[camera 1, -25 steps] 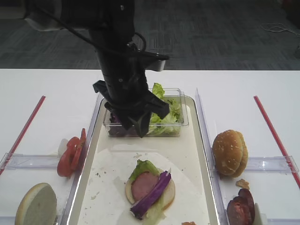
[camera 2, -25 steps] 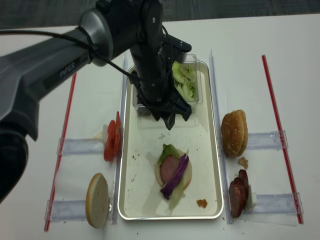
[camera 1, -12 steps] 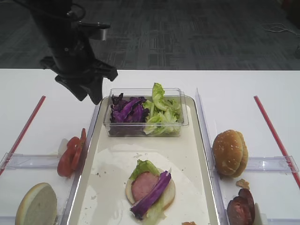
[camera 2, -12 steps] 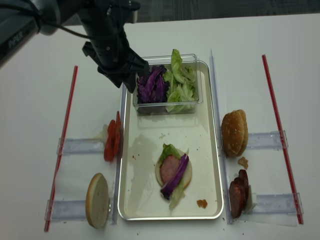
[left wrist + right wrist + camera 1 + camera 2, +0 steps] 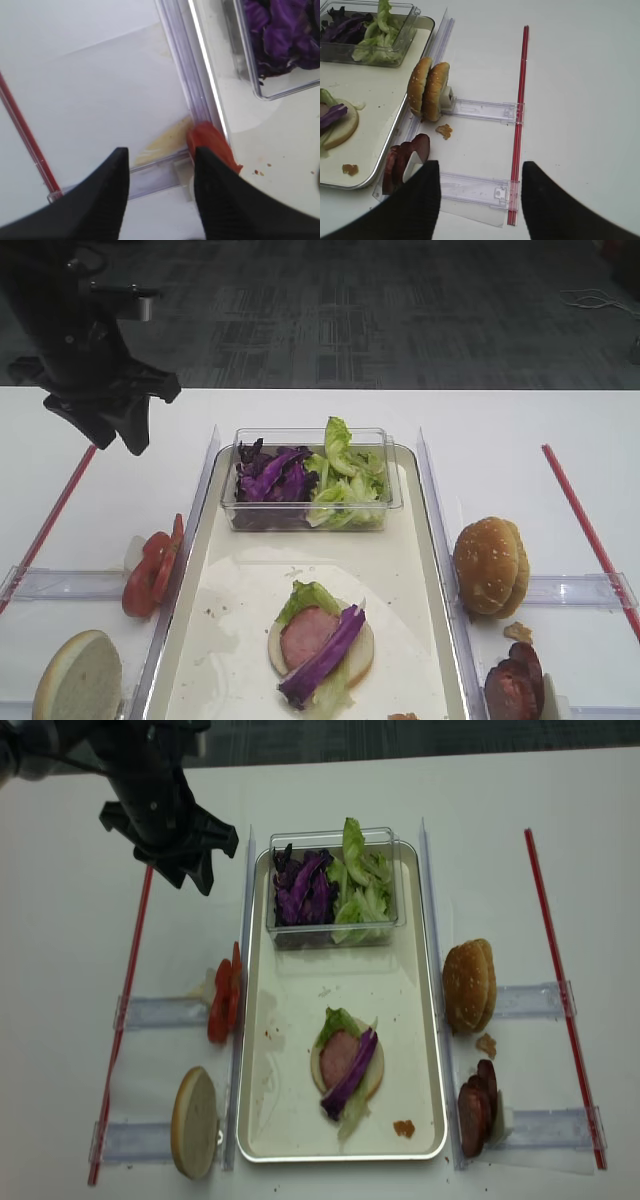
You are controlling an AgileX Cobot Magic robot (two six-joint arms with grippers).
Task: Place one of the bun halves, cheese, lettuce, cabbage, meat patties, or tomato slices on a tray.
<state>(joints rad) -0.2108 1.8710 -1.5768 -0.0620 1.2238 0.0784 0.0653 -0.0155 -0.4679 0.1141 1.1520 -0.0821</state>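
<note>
Nearest the camera on the tray (image 5: pixel 262 1120), a half-built burger already sits in place: a pale bun half (image 5: pixel 345 1065) carrying a green lettuce leaf (image 5: pixel 338 1020), a pink meat patty (image 5: pixel 338 1055) and a long purple cabbage strip (image 5: pixel 352 1072) laid across it. So four layers look done; judging by this, tomato and a sesame top are what the stack still lacks. Off the tray on the tabletop (image 5: pixel 60 970), the spare supplies wait: a cut-face bun half (image 5: pixel 194 1120) at the near left, dark patties (image 5: pixel 476 1105) at the near right, the tomato slices (image 5: pixel 224 1000) standing on edge just beside the tray's left rim, and the sesame bun halves (image 5: pixel 468 985) just beside its right rim. Farther back, a clear box (image 5: pixel 332 885) resting on the tray's far end holds more cabbage and lettuce. The left gripper (image 5: pixel 190 870) hangs beyond the tomatoes, left of the box, jaws parted and empty. The right gripper (image 5: pixel 480 200) hovers over the near-right tabletop, jaws spread wide, holding nothing.
</note>
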